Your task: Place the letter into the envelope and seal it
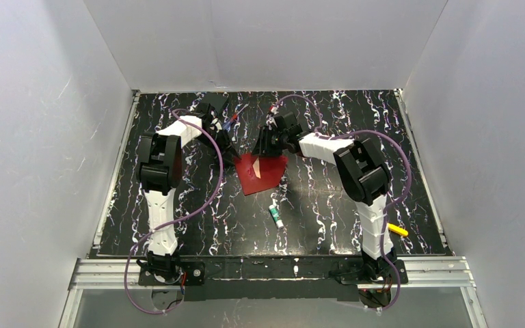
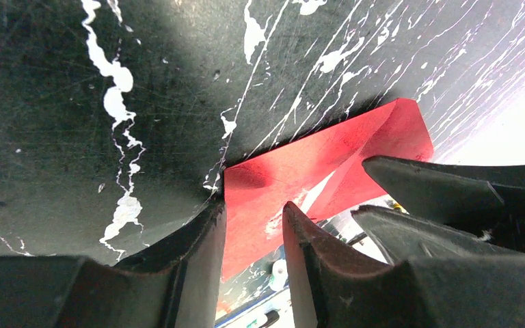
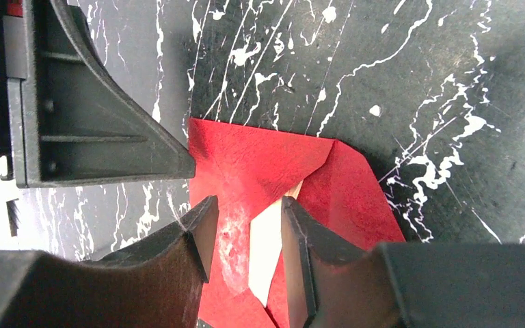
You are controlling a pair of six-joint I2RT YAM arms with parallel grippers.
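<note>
Red envelope edge just beside left pincer.

Black table, veined all over with white streaks. Near the middle, toward the near edge, a small white tube with a green band, lying flat and slanted. Well apart to the right, a yellow stick-like item, also lying flat. Plain white walls on three sides; silver metal rail along the near edge.
</note>
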